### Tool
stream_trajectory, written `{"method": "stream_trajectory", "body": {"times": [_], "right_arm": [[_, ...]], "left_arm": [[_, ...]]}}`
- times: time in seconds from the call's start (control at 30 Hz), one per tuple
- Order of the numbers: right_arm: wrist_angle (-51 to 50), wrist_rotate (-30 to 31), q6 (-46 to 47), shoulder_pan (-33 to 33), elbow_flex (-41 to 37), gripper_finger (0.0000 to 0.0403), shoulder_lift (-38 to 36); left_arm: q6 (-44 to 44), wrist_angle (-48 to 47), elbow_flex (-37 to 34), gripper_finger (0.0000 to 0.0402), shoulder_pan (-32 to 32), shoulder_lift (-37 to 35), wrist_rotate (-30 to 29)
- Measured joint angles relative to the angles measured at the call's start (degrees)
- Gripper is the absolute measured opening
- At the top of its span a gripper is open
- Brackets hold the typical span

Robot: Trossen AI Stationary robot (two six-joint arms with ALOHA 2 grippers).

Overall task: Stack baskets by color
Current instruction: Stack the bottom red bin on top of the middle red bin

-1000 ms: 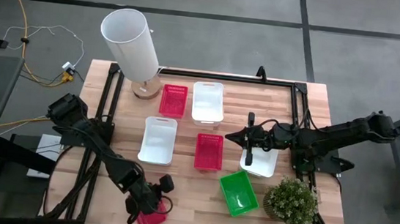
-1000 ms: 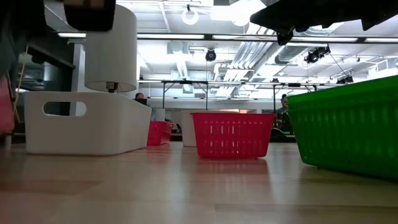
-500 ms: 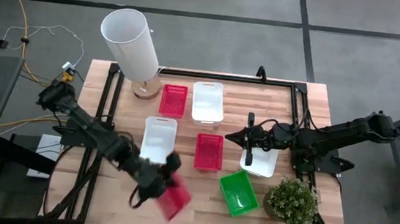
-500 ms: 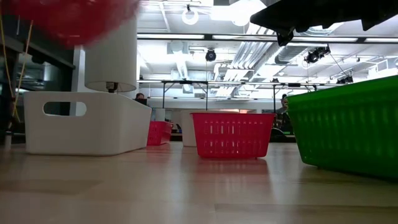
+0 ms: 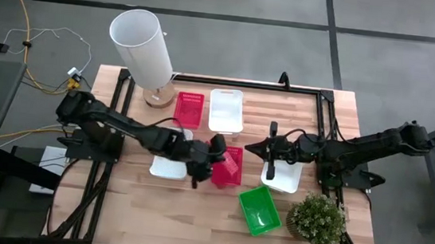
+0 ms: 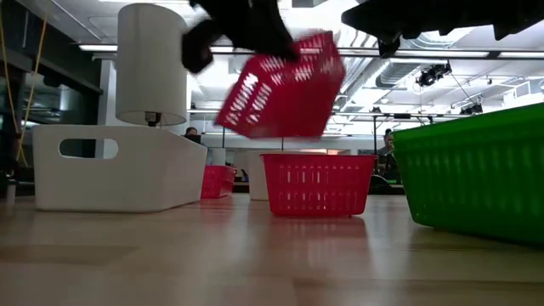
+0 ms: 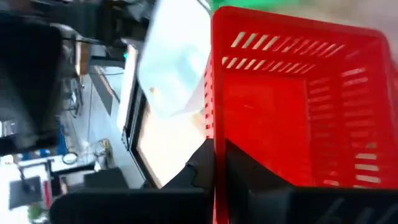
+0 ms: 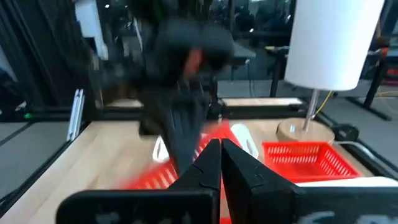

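Currently, no brand, label or readable writing shows on any item.

The left gripper (image 5: 213, 155) is clenched on the rim of a red perforated plastic basket (image 6: 285, 85), one finger on each side of the wall in the left wrist view. This carried basket hangs tilted in the air, its open top turned up and toward 10 o'clock in the low view. It sits directly above a second red perforated basket (image 5: 229, 166), which stands upright at the centre of the wooden worktop (image 5: 208, 217) with its long axis running 12 to 6 o'clock.

A third red basket (image 5: 188, 109) stands at 11 o'clock from centre, long axis also 12 to 6. White plastic baskets lie at 12 o'clock (image 5: 226, 109) and at 9 o'clock (image 5: 167, 164). A bright green basket (image 5: 260, 209) sits at 5 o'clock, skewed toward 11 o'clock.

The right gripper (image 5: 271, 151) is fully closed with nothing between its fingers, over another white basket (image 5: 283, 176) at 3 o'clock.
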Motion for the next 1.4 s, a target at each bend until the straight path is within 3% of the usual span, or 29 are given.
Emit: {"method": "stream_trajectory", "body": {"times": [0.2,0.4,0.83,0.93,1.03,1.13,1.4], "right_arm": [[1.2,0.5,-0.9,0.0,0.0,0.0000,0.0],[0.8,0.5,-0.9,0.0,0.0,0.0000,0.0],[0.7,0.5,-0.9,0.0,0.0,0.0000,0.0],[0.8,0.5,-0.9,0.0,0.0,0.0000,0.0],[0.8,0.5,-0.9,0.0,0.0,0.0000,0.0],[0.9,0.5,-0.9,0.0,0.0,0.0000,0.0],[0.8,0.5,-0.9,0.0,0.0,0.0000,0.0]], "left_arm": [[9.4,2.2,0.0,0.0000,1.8,5.6,-3.7],[10.3,3.1,0.0,0.0000,1.9,7.5,-5.2],[9.0,0.9,0.0,0.0000,-3.0,2.3,-5.8],[8.3,-3.2,0.3,0.0000,-3.2,0.5,-5.5],[4.3,-13.2,3.6,0.0000,-3.1,-0.6,-2.0],[-1.1,-19.5,9.7,0.0000,-2.1,-0.6,5.7],[-3.7,-30.2,21.4,0.0000,1.0,4.4,14.8]]}}
